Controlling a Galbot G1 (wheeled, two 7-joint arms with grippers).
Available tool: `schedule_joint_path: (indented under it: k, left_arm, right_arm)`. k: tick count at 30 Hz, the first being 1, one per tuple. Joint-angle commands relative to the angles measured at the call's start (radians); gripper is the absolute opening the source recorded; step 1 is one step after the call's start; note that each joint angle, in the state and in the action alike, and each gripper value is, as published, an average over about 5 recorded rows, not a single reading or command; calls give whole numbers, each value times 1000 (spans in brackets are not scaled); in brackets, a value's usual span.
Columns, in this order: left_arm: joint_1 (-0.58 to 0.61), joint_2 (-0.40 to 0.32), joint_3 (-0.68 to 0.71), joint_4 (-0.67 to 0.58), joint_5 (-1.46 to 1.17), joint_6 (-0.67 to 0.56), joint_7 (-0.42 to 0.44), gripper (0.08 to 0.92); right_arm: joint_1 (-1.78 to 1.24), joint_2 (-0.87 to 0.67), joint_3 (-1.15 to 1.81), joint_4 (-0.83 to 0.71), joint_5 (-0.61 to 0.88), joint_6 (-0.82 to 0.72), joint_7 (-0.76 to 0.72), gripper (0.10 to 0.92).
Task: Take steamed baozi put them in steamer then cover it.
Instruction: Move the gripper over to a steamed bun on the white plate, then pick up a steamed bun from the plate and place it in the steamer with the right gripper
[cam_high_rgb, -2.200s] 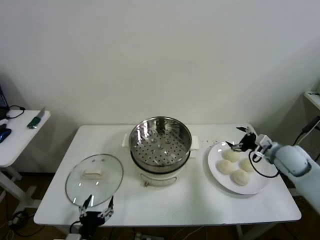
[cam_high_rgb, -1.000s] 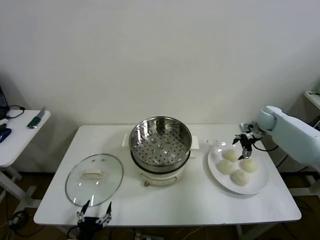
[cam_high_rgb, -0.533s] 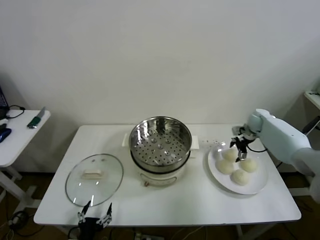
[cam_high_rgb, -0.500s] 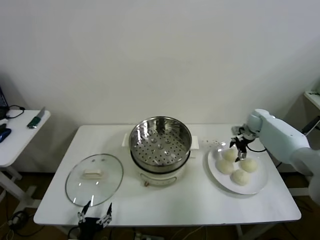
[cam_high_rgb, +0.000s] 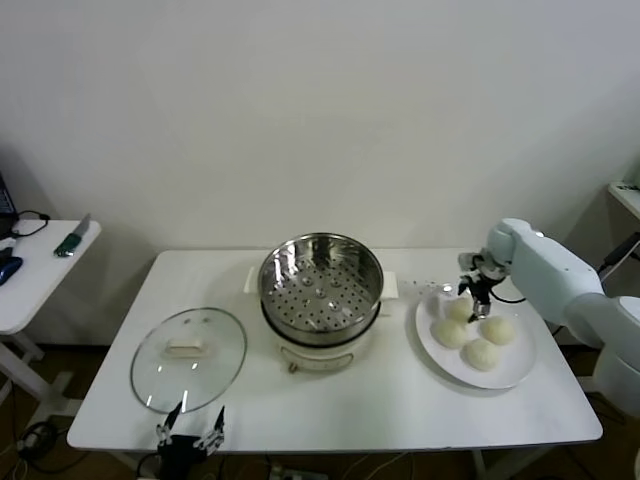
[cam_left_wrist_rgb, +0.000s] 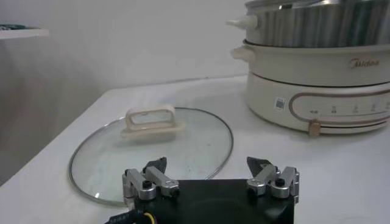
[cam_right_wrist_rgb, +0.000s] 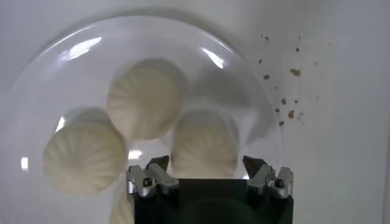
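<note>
A white rectangular tabletop (cam_high_rgb: 390, 400) stands against a pale wall and carries three things in a row: the cover (cam_high_rgb: 189, 358), a clear glass lid with a cream handle, lies flat near the front left corner; the steamer (cam_high_rgb: 321, 300), a shiny perforated basket on its cream pot base, sits in the middle; and a flat white plate (cam_high_rgb: 505, 372) rests toward the right end, well apart from the lid. A few dark crumbs (cam_right_wrist_rgb: 286, 91) speckle the bare surface just beside the plate's rim. A smaller white side table (cam_high_rgb: 40, 275) stands apart on the left with a few small items on it.
</note>
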Motion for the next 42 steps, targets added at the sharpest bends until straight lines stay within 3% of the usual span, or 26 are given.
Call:
schedule_joint_path:
  k: [1, 5, 13, 26, 32, 37, 42]
  left_arm:
    - [-1, 1, -1, 3, 0, 0, -1, 823]
    - [-3, 2, -1, 5, 0, 1, -1, 823]
    - [-3, 1, 0, 3, 2, 0, -2, 823]
    - [8, 7, 22, -2, 9, -13, -3, 823]
    - [17, 1, 33, -26, 19, -11, -2, 823]
    - [26, -1, 35, -40, 22, -11, -3, 823]
    - [32, -5, 32, -53, 23, -12, -3, 823]
  right_arm:
    - [-2, 18, 10, -36, -24, 6, 2, 757]
    - [-4, 20, 18, -41, -23, 9, 8, 696]
    - [13, -9, 2, 21, 3, 24, 12, 679]
    - [527, -177, -431, 540, 334, 126, 3, 679]
    - [767, -103, -582, 722, 459, 269, 7, 679]
    - [822, 14, -610, 797, 443, 368, 33, 679]
    - [755, 144, -581, 774, 341, 452, 73, 679]
